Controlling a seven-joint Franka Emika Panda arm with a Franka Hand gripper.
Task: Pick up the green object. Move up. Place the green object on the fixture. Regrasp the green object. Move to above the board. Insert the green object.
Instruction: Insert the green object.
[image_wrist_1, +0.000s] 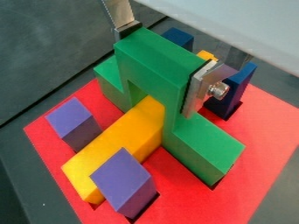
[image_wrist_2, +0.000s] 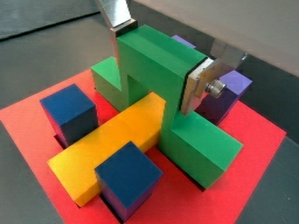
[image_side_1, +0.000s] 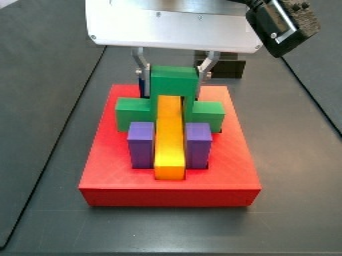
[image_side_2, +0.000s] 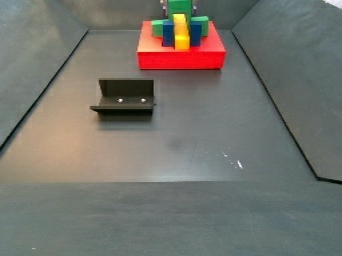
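Observation:
The green object (image_wrist_1: 158, 74) (image_wrist_2: 152, 70) stands on the red board (image_wrist_1: 263, 118) (image_wrist_2: 251, 140), its raised middle arching over the long yellow bar (image_wrist_1: 122, 140) (image_wrist_2: 111, 144). Its side arms lie low on the board on either side of the bar. My gripper (image_wrist_1: 163, 61) (image_wrist_2: 160, 59) is shut on the green object's raised middle, one silver finger on each flank. A side view shows the gripper (image_side_1: 171, 68) coming down from above onto the green object (image_side_1: 171, 82), at the far half of the board (image_side_1: 167, 185). The fixture (image_side_2: 123, 98) stands bare on the dark floor, well away from the board (image_side_2: 182, 58).
Two purple blocks (image_side_1: 139, 140) (image_side_1: 199, 140) flank the yellow bar (image_side_1: 168, 135) on the board's near half. More small blocks stand close behind the green object, among them a blue block (image_wrist_1: 228, 92) just beside one finger. Dark walls enclose the floor (image_side_2: 174, 140).

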